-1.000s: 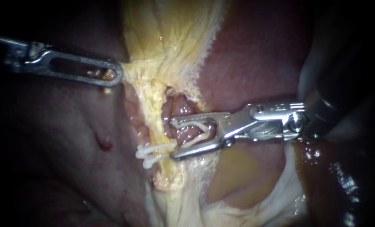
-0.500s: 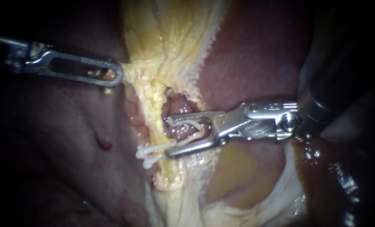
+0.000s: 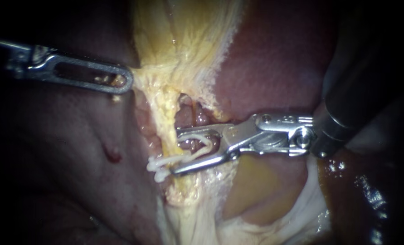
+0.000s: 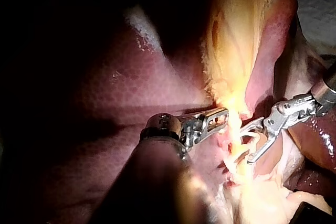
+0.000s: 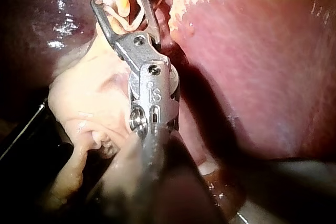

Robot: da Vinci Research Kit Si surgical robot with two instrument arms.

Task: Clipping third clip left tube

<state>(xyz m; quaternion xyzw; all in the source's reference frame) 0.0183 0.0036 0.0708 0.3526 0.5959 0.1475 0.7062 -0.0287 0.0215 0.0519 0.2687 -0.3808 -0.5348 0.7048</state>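
Right tool (image 3: 174, 151): coming in from the right on a dark shaft. Its jaws are standing wide apart, each bearing on one leg of the open clip carried between them.
Open clip (image 3: 206, 139): white and V-shaped. Its legs are lying along the inner faces of the two jaws and its mouth is facing the left tube.
Left tube (image 3: 167, 120): a yellowish strand running downward through the middle of the endoscope view. The right tool's lower jaw tip is sitting in front of it at its left edge, and the upper one is going behind it at its right edge. In the right wrist view a yellow strand is passing between the spread jaws. How deep it is lying in the clip's mouth cannot be told.
Two placed clips (image 3: 158, 169): white, lying side by side across the left tube just beside the lower jaw tip. Their ends are projecting to the left.
Left tool (image 3: 127, 81): slotted jaws coming in from the left. They are pressed together on the edge of the yellowish tissue (image 3: 179, 41) and are holding it taut above the left tube.
Liver (image 3: 274, 68): dark red, lying on both sides of the yellowish tissue. It is carrying a small red spot (image 3: 112, 154) on its left part.
Pale membrane (image 3: 256, 227): lying below the right tool's shaft.
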